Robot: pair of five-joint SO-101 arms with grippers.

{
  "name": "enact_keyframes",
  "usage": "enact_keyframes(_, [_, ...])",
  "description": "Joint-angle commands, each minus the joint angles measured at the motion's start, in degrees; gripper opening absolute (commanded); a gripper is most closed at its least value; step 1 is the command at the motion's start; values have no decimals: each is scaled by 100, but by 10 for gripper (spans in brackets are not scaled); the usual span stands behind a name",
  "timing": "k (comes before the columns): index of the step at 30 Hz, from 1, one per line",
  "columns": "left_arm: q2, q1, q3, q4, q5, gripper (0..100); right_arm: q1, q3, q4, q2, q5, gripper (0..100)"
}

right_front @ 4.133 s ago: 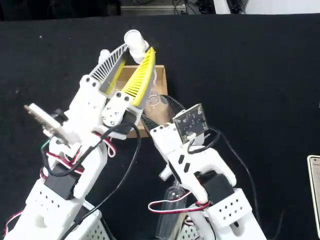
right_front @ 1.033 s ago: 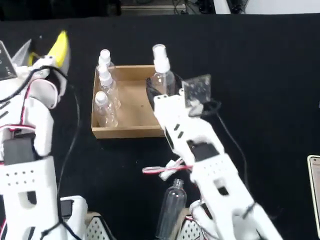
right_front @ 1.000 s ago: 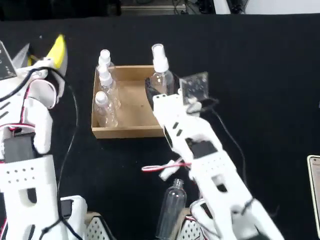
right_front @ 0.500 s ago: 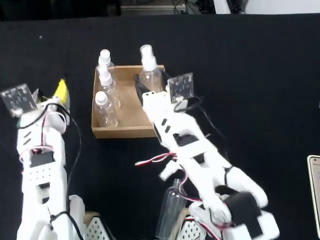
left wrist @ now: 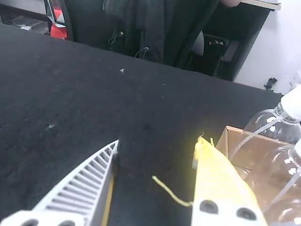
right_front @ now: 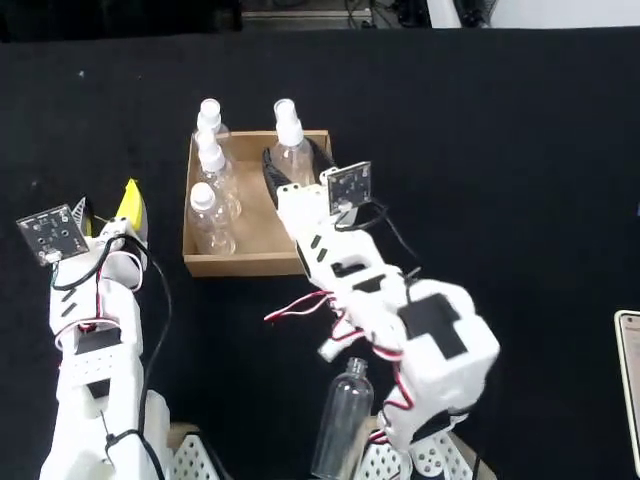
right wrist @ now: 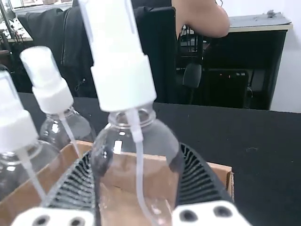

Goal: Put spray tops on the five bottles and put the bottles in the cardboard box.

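1. Right gripper [right_front: 293, 163] is the biggest piece in play. Its black jaws are clamped on the body of the fourth bottle [right wrist: 134, 160], which stands upright at the far right side of the cardboard box [right_front: 250, 263]. Whether the base rests on the box floor or hangs just above it cannot be told.
2. Left gripper [left wrist: 157, 143] sits off to the left of the box over the black table [right_front: 500, 150], with its jaws apart and nothing between them.
3. Inside the box, three bottles [right_front: 212, 165] stand in a row along the left wall, each wearing its white top. That part looks finished.
4. A fifth bottle [right_front: 338, 420] is down by the arm bases, well apart from the box. Its neck looks bare.
5. The spray top [right wrist: 117, 56] on the held bottle is seated on the neck, its tube running down inside.
6. Judged from this, four of the five are capped. Three are boxed and one is about to be let go. The last bottle needs both its top and its trip to the box.
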Motion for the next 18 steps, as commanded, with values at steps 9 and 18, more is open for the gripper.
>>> enact_keyframes(9, [0,-4,-57,-176,44,230,-193,-1121,-281,919,-26,31])
enact_keyframes(18, [0,-4,-57,-176,44,230,-193,-1429,-281,1288,-18,31])
